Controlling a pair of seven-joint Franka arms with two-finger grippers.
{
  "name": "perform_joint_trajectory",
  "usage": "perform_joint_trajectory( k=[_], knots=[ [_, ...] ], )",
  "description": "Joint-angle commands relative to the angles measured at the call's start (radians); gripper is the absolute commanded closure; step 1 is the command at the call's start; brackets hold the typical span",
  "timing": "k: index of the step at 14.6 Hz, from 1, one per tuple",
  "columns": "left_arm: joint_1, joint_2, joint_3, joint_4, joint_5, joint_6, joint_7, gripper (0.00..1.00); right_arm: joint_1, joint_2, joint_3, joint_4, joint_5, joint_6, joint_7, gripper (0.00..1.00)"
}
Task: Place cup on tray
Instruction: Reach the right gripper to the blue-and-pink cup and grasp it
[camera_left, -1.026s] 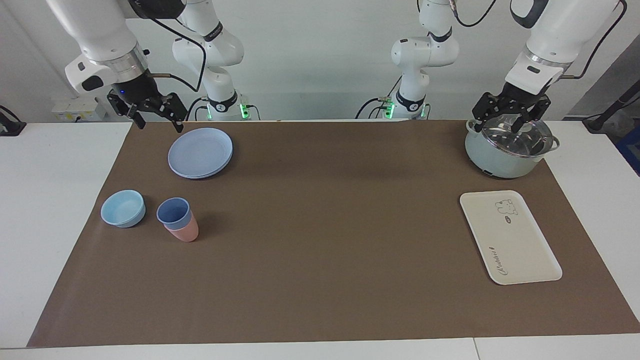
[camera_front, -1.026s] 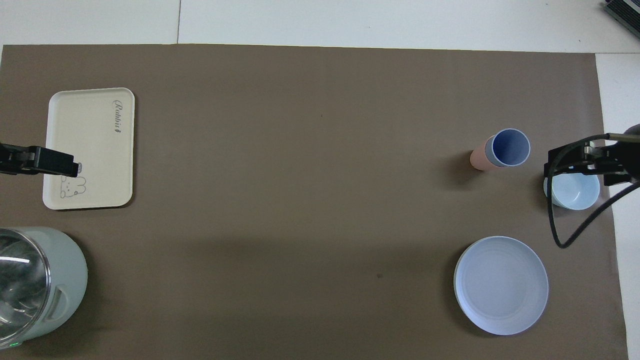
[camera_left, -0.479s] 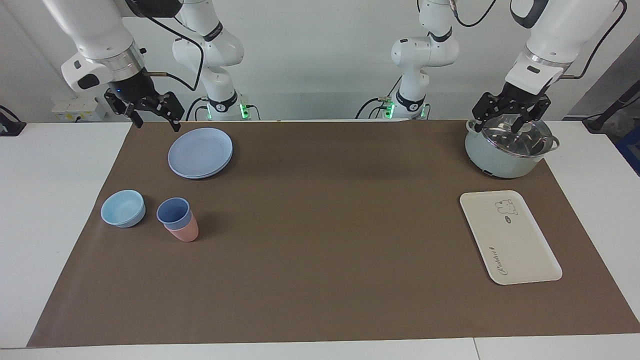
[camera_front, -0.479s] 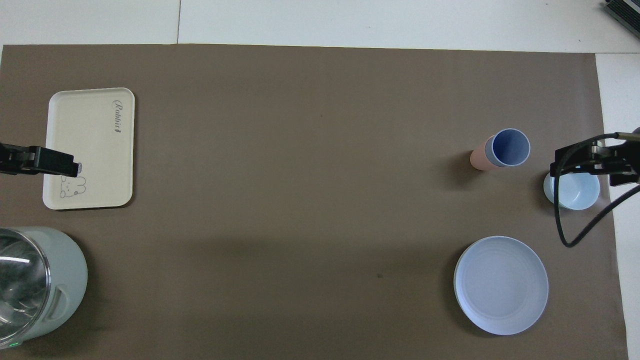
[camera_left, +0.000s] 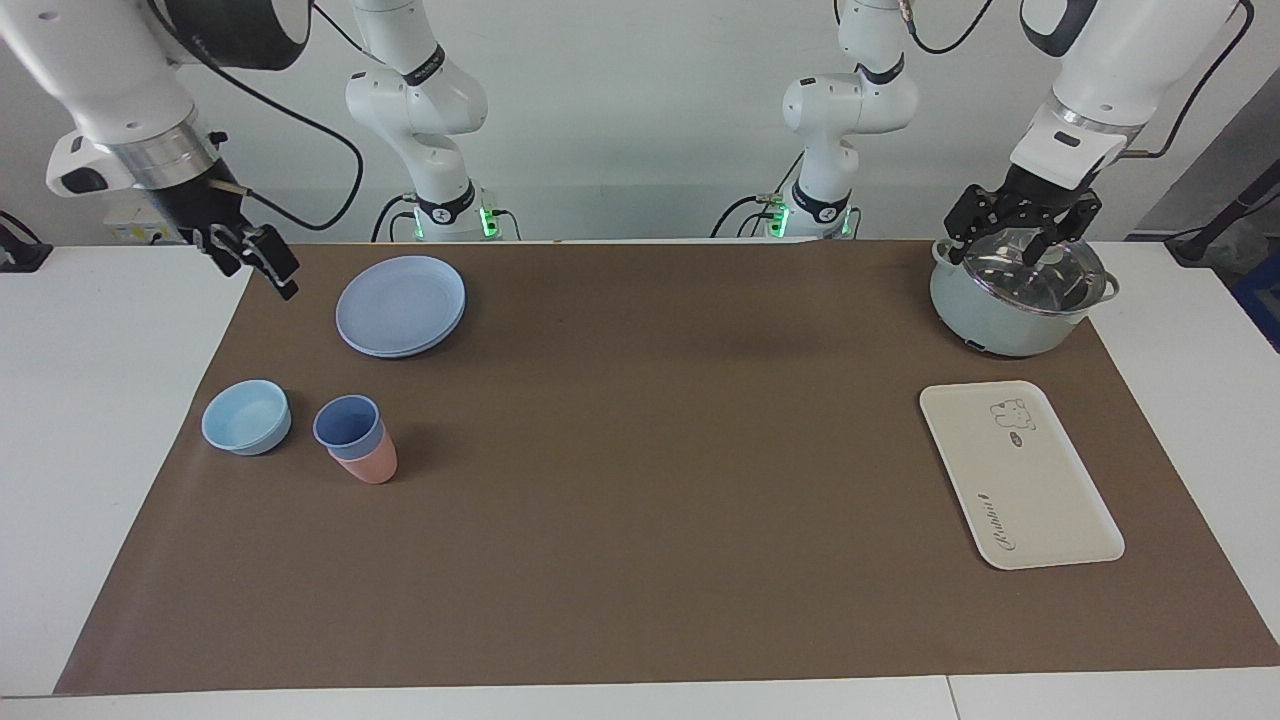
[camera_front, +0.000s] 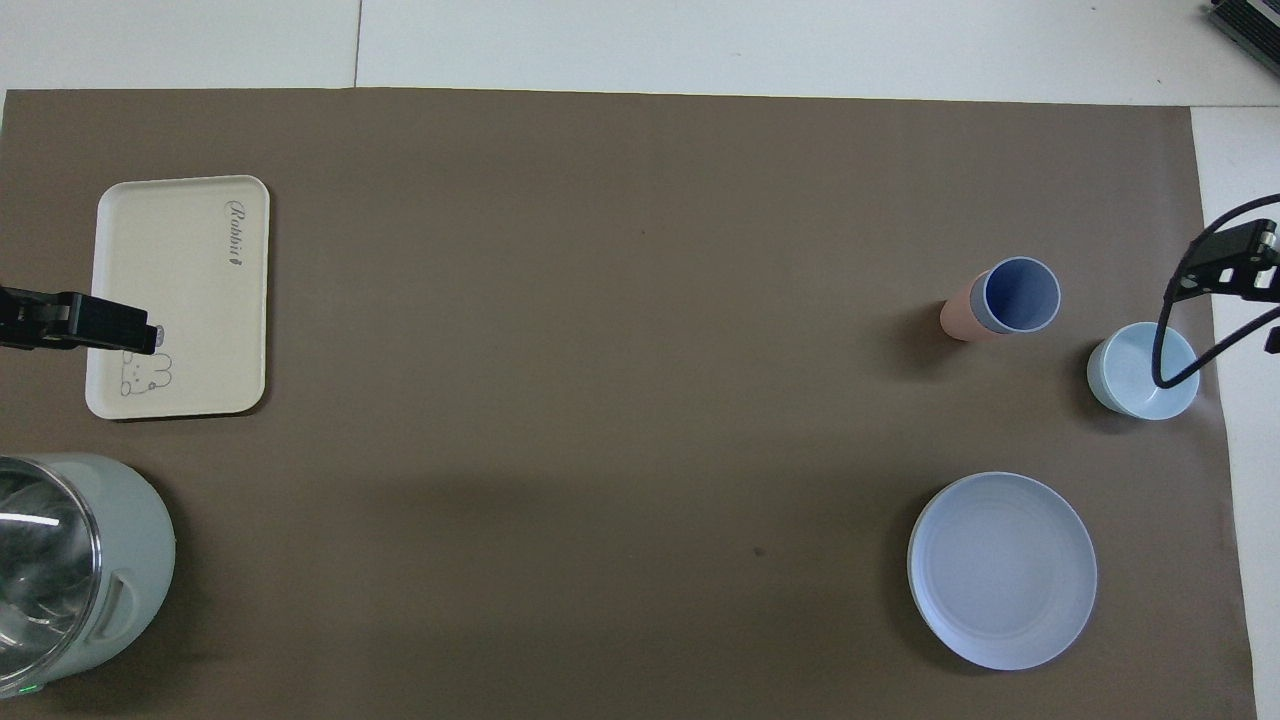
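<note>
The periwinkle-blue cup (camera_left: 347, 424) (camera_front: 1020, 293) stands upright, nested in a salmon-pink tumbler (camera_left: 372, 463), at the right arm's end of the brown mat. The cream tray (camera_left: 1020, 476) (camera_front: 185, 300) lies flat with nothing on it at the left arm's end. My right gripper (camera_left: 262, 262) (camera_front: 1232, 270) hangs in the air over the mat's edge, apart from the cup, holding nothing. My left gripper (camera_left: 1022, 236) (camera_front: 120, 335) waits open high above the tray, empty.
A light-blue bowl (camera_left: 246, 416) (camera_front: 1143, 370) sits beside the cup. The round blue plate (camera_left: 401, 305) (camera_front: 1002, 570) lies nearer the robots. A pale green pot with a glass lid (camera_left: 1020, 295) (camera_front: 60, 570) stands nearer the robots than the tray.
The right gripper has swung away from the plate toward the mat's outer edge and turned on its wrist. The left arm, cup and tray have not moved.
</note>
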Motion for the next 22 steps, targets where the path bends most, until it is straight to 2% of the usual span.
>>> perform_joint_trajectory(
  k=[1,6,9,14,18,22],
  knots=[
    [0.006,-0.025,0.002,-0.030,-0.011,0.015,0.009,0.00,-0.069,0.127,0.006,0.082,0.070,0.021,0.083,0.06],
    [0.006,-0.023,0.000,-0.030,-0.011,0.014,0.009,0.00,-0.137,0.339,0.008,0.214,0.156,0.027,0.204,0.06],
    [0.006,-0.025,0.000,-0.030,-0.011,0.014,0.009,0.00,-0.140,0.420,0.008,0.217,0.214,0.130,0.264,0.08],
    [0.006,-0.025,0.000,-0.030,-0.011,0.014,0.009,0.00,-0.168,0.532,0.008,0.219,0.371,0.116,0.324,0.09],
    [0.006,-0.023,0.000,-0.030,-0.011,0.015,0.009,0.00,-0.161,0.560,0.011,0.207,0.415,0.106,0.369,0.09],
    [0.006,-0.025,0.000,-0.030,-0.011,0.015,0.009,0.00,-0.158,0.560,0.011,0.130,0.451,0.107,0.370,0.09]
  ],
)
